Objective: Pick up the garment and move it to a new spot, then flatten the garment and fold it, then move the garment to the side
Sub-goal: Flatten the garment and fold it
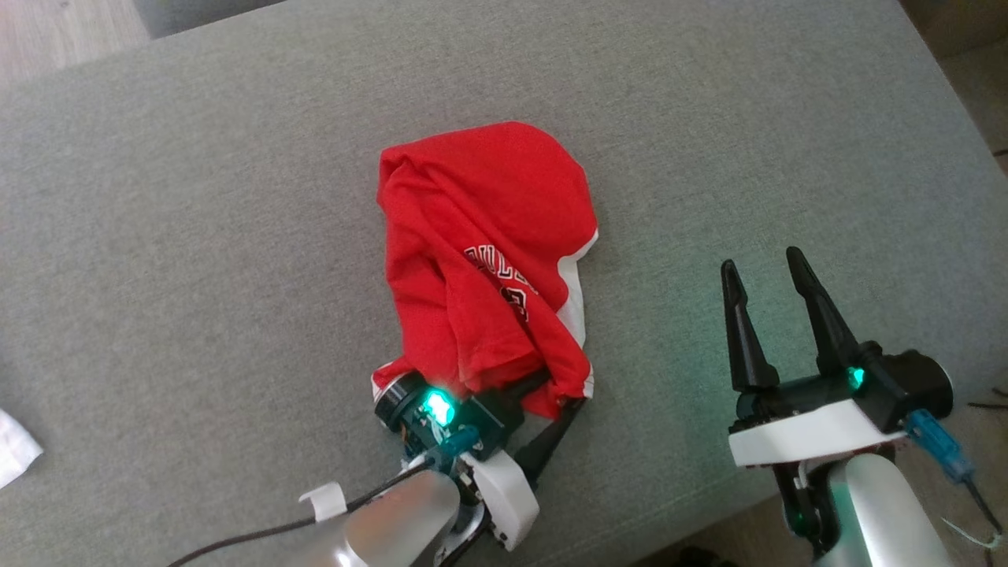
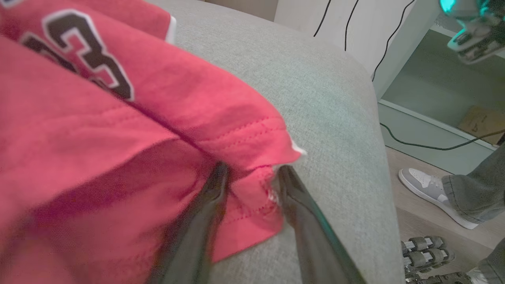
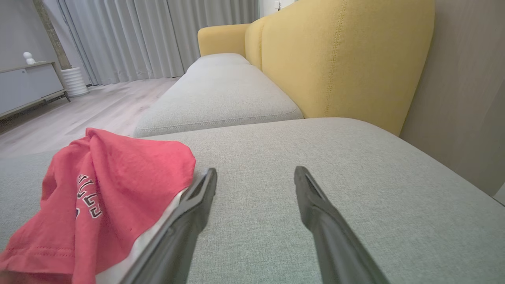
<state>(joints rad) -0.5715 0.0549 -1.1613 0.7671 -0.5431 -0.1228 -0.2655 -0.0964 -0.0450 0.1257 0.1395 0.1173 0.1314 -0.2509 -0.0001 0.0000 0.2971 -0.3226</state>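
Your left gripper (image 2: 253,173) has its two dark fingers (image 2: 303,221) parted to a middling gap, straddling a stitched hem corner (image 2: 248,199) of the garment (image 1: 480,236). Red cloth lies between the tips, but the fingers do not look pressed together on it yet.

The garment is a red jersey with dark lettering and white trim (image 1: 573,303). It lies crumpled in a long heap on the grey seat cushion (image 1: 197,197), from about the middle of the cushion down towards its near edge, where your left gripper meets it.

Your right gripper (image 1: 762,258) hovers over the cushion's near right part, well apart from the cloth, with its fingers spread wide and holding nothing.

Expect the jersey to be light, soft and limp — it should drape and bunch rather than keep a shape, and a shallow pinch on one layer may slip. The double-stitched hem is probably the firmest place to take hold. The corner between your left fingers looks a fair choice, and a second hold on another hem or shoulder edge would likely help when you spread it flat.

Beyond the cushion's edge in the left wrist view, a person's shoe (image 2: 426,185) rests on the floor — mind that side.
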